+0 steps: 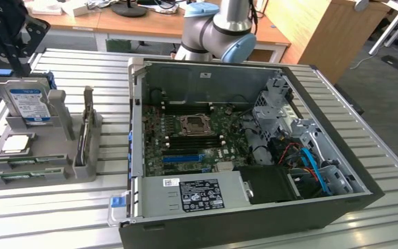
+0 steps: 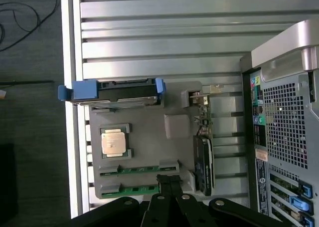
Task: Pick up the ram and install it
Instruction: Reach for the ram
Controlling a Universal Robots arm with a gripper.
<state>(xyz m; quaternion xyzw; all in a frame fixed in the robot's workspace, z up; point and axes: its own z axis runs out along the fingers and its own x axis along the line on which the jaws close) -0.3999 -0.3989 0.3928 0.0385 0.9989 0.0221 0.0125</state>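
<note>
Two green ram sticks (image 2: 139, 169) stand on edge in slots along one end of a grey holder (image 2: 149, 137); in the exterior view the ram (image 1: 27, 162) is at the holder's near end. My gripper (image 2: 168, 183) hangs high above the holder, shut and holding nothing, its fingertips lined up over the ram slots. From the exterior view, the gripper (image 1: 20, 65) is at the upper left, above the hard drive. The open computer case (image 1: 254, 207) lies to the exterior view's right, with dark memory slots (image 1: 192, 139) beside the CPU socket (image 1: 193, 124).
The holder (image 1: 54, 174) also carries a blue-labelled hard drive (image 1: 27, 104), a silver CPU chip (image 1: 17, 144) and an upright card (image 1: 86, 129). The case wall (image 1: 135, 129) rises close beside the holder. Cables and drive bays (image 1: 302, 155) crowd the case's right side.
</note>
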